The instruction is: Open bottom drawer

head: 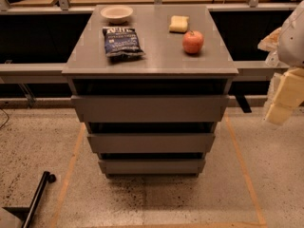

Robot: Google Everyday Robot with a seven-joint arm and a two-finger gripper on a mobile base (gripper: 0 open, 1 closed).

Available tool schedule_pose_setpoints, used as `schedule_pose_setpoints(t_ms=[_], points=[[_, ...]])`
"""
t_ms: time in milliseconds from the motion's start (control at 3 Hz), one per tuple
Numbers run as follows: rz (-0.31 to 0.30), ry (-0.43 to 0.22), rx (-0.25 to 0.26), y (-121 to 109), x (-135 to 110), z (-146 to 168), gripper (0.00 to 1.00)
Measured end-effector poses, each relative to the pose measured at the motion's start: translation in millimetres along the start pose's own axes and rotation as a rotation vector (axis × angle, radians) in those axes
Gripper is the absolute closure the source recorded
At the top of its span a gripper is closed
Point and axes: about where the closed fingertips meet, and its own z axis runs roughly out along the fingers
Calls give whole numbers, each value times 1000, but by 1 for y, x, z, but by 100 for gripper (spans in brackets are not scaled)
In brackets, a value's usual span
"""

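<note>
The grey cabinet (151, 65) stands in the middle of the view with three handleless grey drawer fronts. The bottom drawer (152, 166) is the lowest and smallest front, just above the floor, and looks pushed in like the two above it. My gripper (284, 99) is at the right edge of the view, higher than the top drawer (150, 108) and well to the right of the cabinet, not touching it. It is held high, far above and to the right of the bottom drawer.
On the cabinet top lie a white bowl (117, 13), a blue chip bag (122, 42), a yellow sponge (179, 23) and a red apple (193, 42). Orange tape (242, 165) marks the speckled floor around the cabinet. A black pole (37, 198) lies at the lower left.
</note>
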Motion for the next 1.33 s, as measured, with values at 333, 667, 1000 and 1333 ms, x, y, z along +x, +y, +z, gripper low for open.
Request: schedule_pose_setpoints(t_ms=[333,667,1000,1333], points=[[0,0,0,0,0,0,0],[14,-24,-6,0,-4,20,0],[40,-65,-26,4,-10,60,0],[91,-153,-47,8,-13,98,0]])
